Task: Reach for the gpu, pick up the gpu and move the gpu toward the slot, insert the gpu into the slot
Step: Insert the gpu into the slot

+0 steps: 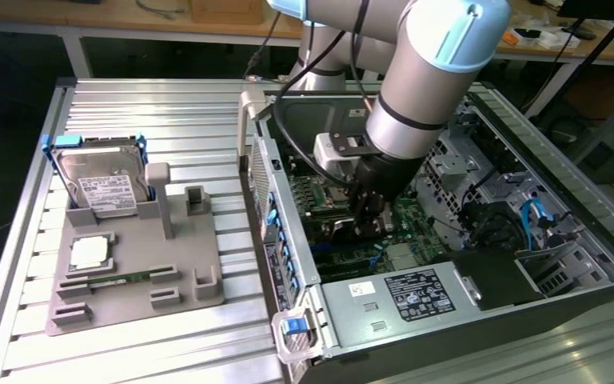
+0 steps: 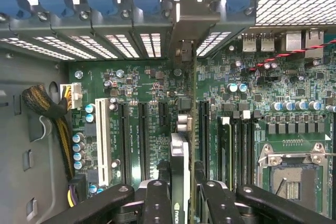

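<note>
Gripper (image 1: 369, 226) is down inside the open PC case (image 1: 563, 192), clenched on the gpu (image 2: 180, 171), fingers (image 2: 157, 203) pinching the card from both sides. In the wrist view the card stands on edge over the green motherboard (image 2: 147, 87), its silver bracket (image 2: 189, 30) up against the rear case openings (seated or just above the slot, cannot tell). Hard drive (image 1: 102, 188) sits in the grey fixture (image 1: 141, 272) on the table, well apart toward the exterior view's left.

"NVIDIA" could be read on the card; the white labels on the hard drive (image 1: 106, 192) and power supply (image 1: 419, 293) carried print too small to make out.
</note>
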Controlling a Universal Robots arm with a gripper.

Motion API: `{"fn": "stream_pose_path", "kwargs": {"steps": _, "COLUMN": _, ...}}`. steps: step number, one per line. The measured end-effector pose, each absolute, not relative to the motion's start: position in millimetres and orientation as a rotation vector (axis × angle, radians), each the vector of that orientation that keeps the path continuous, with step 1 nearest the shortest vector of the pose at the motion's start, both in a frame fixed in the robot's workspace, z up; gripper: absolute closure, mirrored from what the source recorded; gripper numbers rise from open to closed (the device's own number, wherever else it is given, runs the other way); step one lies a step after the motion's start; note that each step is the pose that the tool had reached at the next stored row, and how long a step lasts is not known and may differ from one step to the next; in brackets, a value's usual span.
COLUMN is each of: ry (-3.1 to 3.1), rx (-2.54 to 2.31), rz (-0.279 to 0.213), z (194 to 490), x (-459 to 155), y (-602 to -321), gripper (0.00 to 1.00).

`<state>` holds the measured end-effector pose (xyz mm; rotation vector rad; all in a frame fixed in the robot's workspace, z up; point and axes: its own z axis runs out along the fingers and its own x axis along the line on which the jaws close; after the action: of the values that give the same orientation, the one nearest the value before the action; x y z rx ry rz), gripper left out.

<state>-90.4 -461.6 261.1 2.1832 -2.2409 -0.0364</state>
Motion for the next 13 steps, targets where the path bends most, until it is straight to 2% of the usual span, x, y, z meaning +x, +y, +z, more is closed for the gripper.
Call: {"fn": "stream_pose_path", "kwargs": {"steps": 13, "ry": -2.235, "rx": 2.189, "rz": -0.036, "z": 262.7, "x": -80.9, "y": -461.4, "gripper": 0.73}}
